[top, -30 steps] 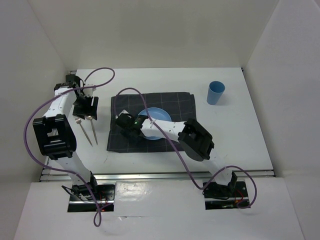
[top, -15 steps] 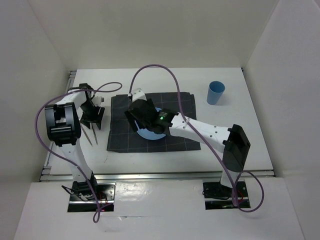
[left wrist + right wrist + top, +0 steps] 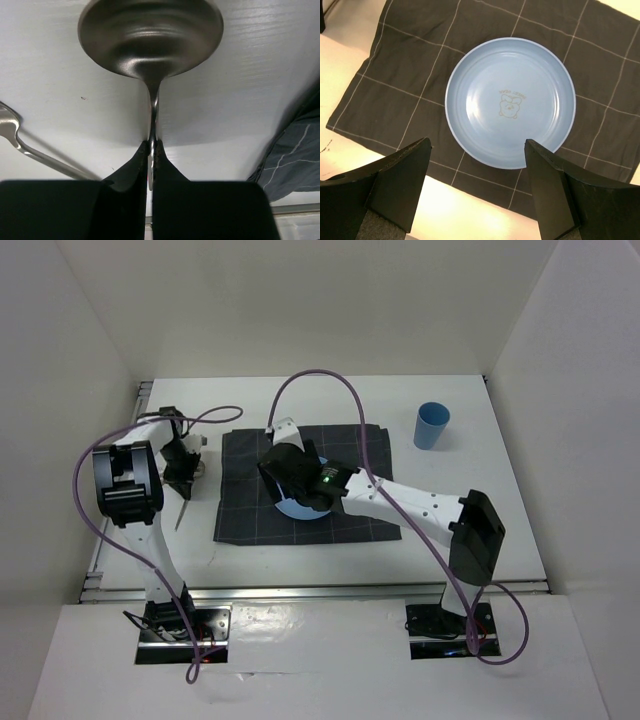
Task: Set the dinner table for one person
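Left pincer [image 3: 152,150] is being clenched on the spoon [image 3: 150,35] handle, with the thin stem pinched edge-on between the tips. That is likely the only purchase such a flat stem is offering. The spoon bowl is being pointed straight ahead of the tips, low over the table [image 3: 240,85]. Whether it is touching or just clear cannot be told.

A second utensil [image 3: 11,131] is lying on the table to the pincer's left, ungripped; it is a fork. The cloth [image 3: 395,65] edge is showing to the pincer's right, so the spoon is judged as being lined up for a spot beside the cloth.

Right pincer [image 3: 476,150] is being held wide open above the plate [image 3: 510,102], grasping nothing. The plate is sitting on the cloth directly below, framed between the fingers, so plate placement is judged done.

The table is lying under both pincers and carrying everything. A cup [image 3: 432,426] is standing upright far beyond and right of the right pincer, well apart from the cloth. It is judged as not yet being brought in.
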### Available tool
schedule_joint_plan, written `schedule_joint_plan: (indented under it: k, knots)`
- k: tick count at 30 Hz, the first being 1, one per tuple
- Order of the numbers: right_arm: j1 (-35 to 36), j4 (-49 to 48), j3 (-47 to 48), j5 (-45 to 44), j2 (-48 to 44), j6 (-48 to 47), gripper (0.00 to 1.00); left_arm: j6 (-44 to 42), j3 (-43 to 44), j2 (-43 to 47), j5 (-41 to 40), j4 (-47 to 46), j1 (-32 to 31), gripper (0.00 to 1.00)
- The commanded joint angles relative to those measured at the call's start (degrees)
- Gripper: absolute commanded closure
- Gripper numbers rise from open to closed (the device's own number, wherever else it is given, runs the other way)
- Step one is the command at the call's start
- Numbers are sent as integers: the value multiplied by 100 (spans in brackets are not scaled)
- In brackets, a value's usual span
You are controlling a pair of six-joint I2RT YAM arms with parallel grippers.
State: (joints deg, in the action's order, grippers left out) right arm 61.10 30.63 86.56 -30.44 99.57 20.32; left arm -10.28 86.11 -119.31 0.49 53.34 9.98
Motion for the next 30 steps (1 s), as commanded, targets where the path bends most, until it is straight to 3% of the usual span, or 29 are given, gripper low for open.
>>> schedule_joint_plan:
  k: [1, 5, 9, 15, 20, 23, 27, 30]
  knots:
    - [7, -146, -17, -428, -411, 51, 17, 88, -173, -594, 600, -447, 4, 100]
    - [7, -84, -130, -403, -482, 51, 18, 88, -68, -533, 1145, -378, 4, 100]
    - [7, -223, -332, 71, -675, 51, 18, 219, 231, -121, 2206, -96, 205, 100]
    - [7, -1593, -745, 1634, -781, -388, 18, 834, 521, 890, 2824, -218, 391, 100]
    - [7, -3456, -966, 2620, -685, -327, 18, 1755, -5, 2188, 3079, -1016, 391, 100]
    - [-142, -4029, -677, 3279, -141, -107, 18, 2265, -392, 2762, 3080, -1544, 391, 100]
    - [-283, -3872, 481, 3877, 755, 95, 18, 2724, -770, 3474, 2930, -1809, 329, 100]
    - [-493, -3810, 826, 4211, 1257, 157, 18, 2839, -850, 3791, 2878, -1810, 198, 100]
